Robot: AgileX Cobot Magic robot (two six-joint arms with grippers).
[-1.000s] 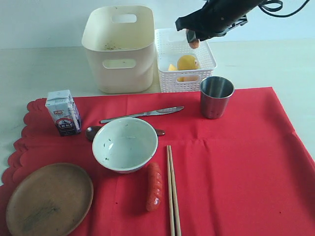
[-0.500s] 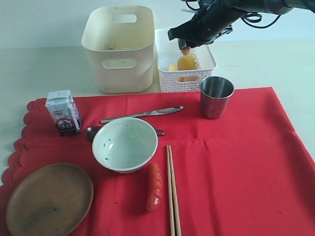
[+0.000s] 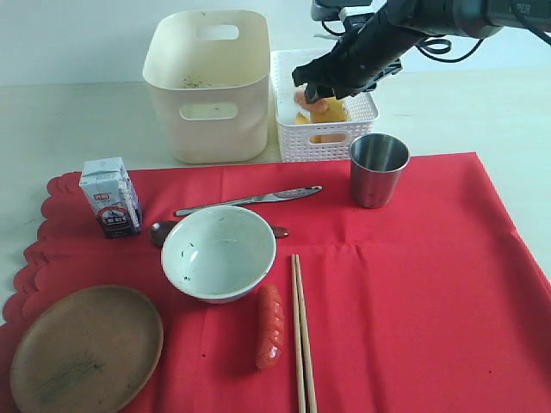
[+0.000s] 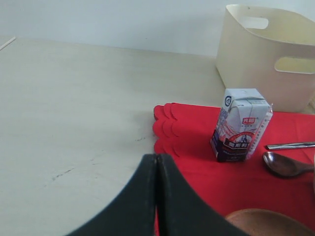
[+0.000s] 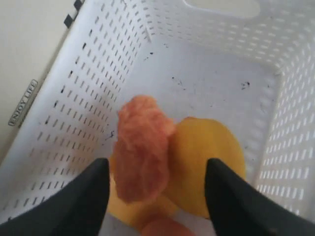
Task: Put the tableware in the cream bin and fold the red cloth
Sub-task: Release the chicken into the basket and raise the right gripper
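The red cloth lay spread flat over the table, its scalloped edge on the left. Off the cloth, beyond its far edge, stood the cream bin, holding none of the tableware, with the white lattice basket just beside it on the right. On the cloth sat the round wooden plate at the near left corner, the speckled bowl upright near the middle, the steel cup upright just in front of the basket, and a milk carton at the left edge. The steel knife lay behind the bowl, the wooden chopsticks side by side to its right, a toy sausage beside them, and the dark spoon was partly hidden behind the bowl. The right gripper hung inside the basket with jaws spread, a pink toy food piece between them touching neither finger, against a yellow toy fruit. The left gripper hovered near the cloth's left edge, jaws pressed together on nothing.
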